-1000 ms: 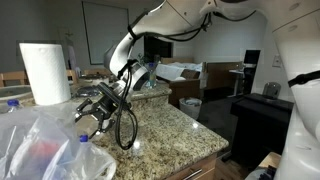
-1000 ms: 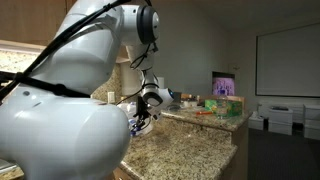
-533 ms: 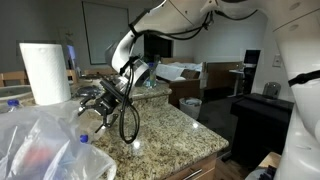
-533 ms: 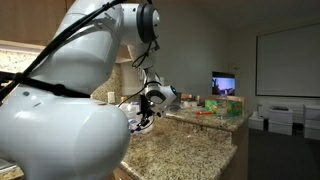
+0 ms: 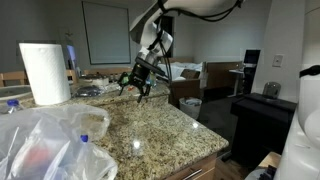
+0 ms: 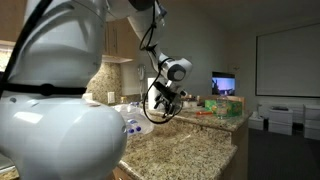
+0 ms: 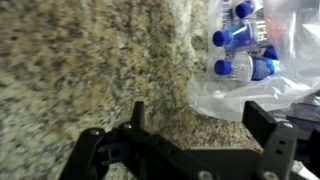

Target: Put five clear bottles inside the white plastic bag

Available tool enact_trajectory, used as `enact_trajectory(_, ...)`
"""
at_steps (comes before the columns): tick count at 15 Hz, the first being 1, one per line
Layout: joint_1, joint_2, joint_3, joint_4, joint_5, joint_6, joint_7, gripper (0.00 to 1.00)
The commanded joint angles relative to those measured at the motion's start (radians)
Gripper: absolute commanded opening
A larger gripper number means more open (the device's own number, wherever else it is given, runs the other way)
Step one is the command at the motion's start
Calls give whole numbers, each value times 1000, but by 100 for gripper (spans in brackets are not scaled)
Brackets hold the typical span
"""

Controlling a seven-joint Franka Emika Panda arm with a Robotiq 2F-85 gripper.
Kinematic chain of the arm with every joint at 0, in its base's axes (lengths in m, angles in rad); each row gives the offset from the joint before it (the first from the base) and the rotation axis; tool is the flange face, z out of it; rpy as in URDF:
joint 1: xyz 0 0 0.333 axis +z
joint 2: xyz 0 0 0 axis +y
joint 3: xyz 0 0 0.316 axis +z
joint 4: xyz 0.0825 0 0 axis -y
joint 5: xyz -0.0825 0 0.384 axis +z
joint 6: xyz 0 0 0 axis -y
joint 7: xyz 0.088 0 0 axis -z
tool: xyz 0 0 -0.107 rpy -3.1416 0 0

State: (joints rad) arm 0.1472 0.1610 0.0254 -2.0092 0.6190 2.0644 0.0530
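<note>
Nearest the lens in an exterior view, a crumpled white plastic bag (image 5: 50,150) heaped on the near corner of the granite counter (image 5: 170,130); behind it, a tall paper towel roll (image 5: 45,72) standing upright; farther along, over the far end of the counter, the gripper (image 5: 137,86) hanging fingers-down from the arm (image 5: 156,32) reaching in from above; beyond, a pale wall screen (image 5: 105,35), a white bin (image 5: 190,105) on the floor and a dark desk (image 5: 255,105).

From the wrist, two black fingers (image 7: 88,155) spread wide across the bottom of the frame, granite and the edge of the plastic bag between them; gripping nothing, touching nothing. Ahead of the claw, toward the upper corner, three clear bottles (image 7: 238,45) with blue caps lying side by side amid the filmy plastic of the bag; cannot tell whether fully inside it or merely resting at its mouth; well apart from the fingers either way.

In an exterior view, the white bulk of the robot body (image 6: 50,120) filling the foreground; past it, the gripper above the speckled counter; farthest back, a lit monitor (image 6: 224,85) and a large projection screen (image 6: 290,60).
</note>
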Motion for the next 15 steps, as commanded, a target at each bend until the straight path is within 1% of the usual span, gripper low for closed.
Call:
enact_trajectory(1,-60,-198,-15,-68,-241,-125,-6,100)
enact_trajectory(3,-85,-303,-22,-94,-369,-200,-32,100)
enact_trajectory(5,-104,-398,-22,-124,-485,-245,-52,100)
enact_trajectory(6,-111,-441,-20,-140,-541,-254,-61,100)
enact_trajectory(9,-131,-563,-25,-216,-666,-205,-95,100)
enact_trajectory(11,-143,-623,-45,-266,-686,-174,-107,100)
enact_trajectory(12,-130,-545,-31,-180,-655,-231,-67,100)
enact_trajectory(15,-140,-605,-44,-235,-664,-206,-79,100)
